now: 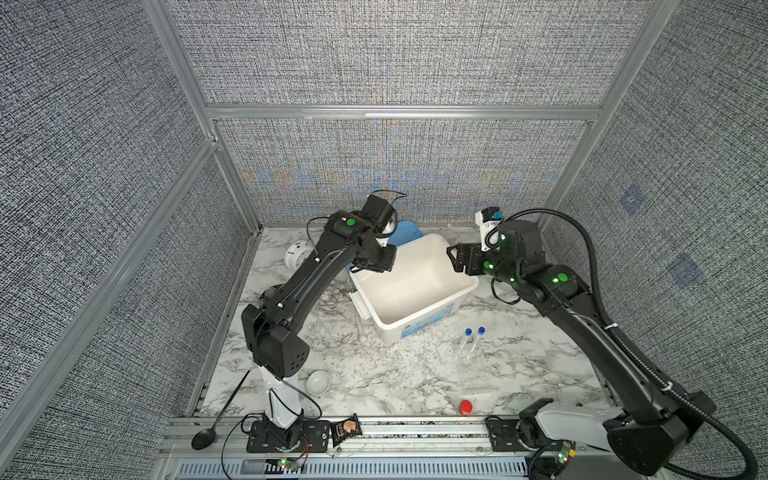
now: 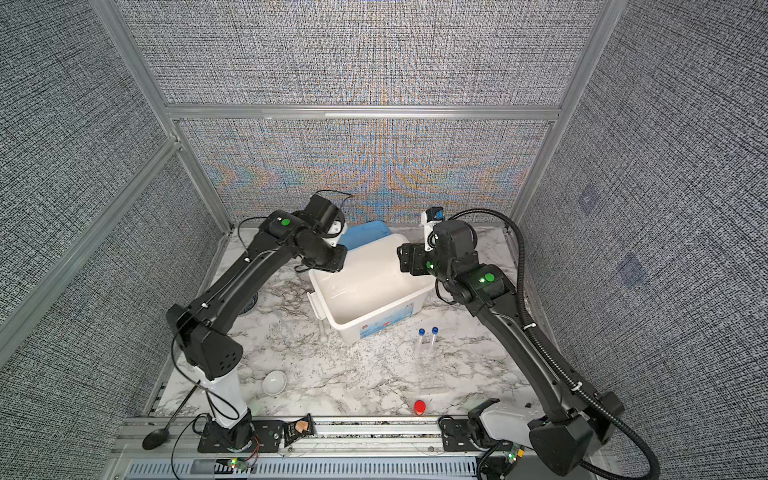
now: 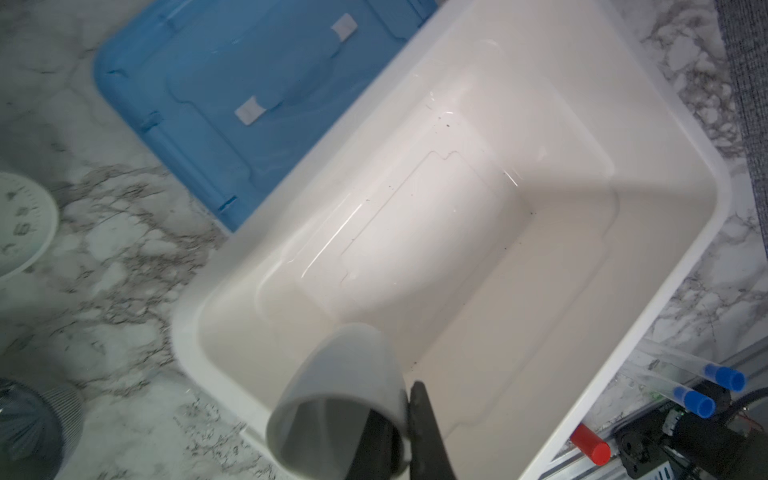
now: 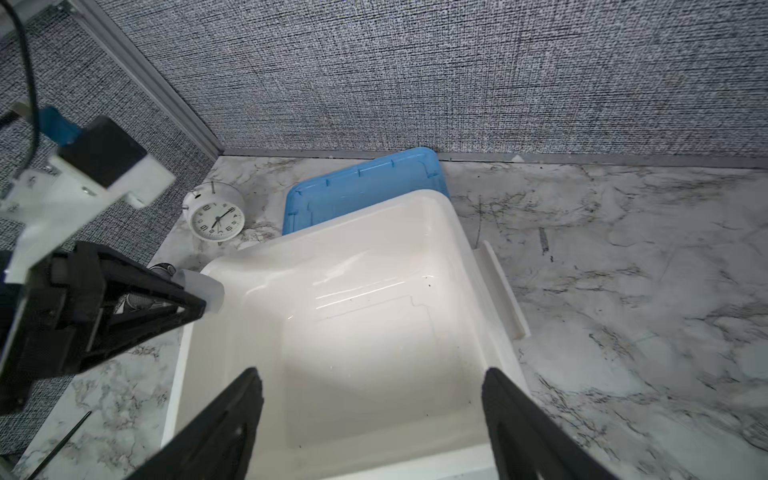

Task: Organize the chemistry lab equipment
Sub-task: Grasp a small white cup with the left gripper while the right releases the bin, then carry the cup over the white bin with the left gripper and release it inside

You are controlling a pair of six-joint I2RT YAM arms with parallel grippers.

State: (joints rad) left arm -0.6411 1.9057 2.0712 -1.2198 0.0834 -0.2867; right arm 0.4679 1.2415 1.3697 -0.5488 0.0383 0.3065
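Note:
My left gripper (image 3: 405, 399) is shut on the wall of a white ceramic dish (image 3: 345, 395), one finger inside it and one outside. It holds the dish tilted over the back-left corner of the open white bin (image 1: 419, 328); the right wrist view shows this dish (image 4: 208, 291) at the bin's rim. My right gripper (image 4: 374, 374) is open and empty above the bin's right side. A second white dish (image 1: 318, 382) lies by the left arm's base. The white pestle (image 1: 360, 328) lies left of the bin. Two blue-capped tubes (image 1: 471, 340) lie side by side in front of the bin.
The blue lid (image 1: 405, 235) lies behind the bin and a white clock (image 1: 297, 255) stands at the back left. A red-capped item (image 1: 466, 407), a black snack packet (image 1: 345, 428) and a black spoon (image 1: 216, 415) lie along the front edge. A dark ribbed object (image 3: 37, 419) sits under the left arm.

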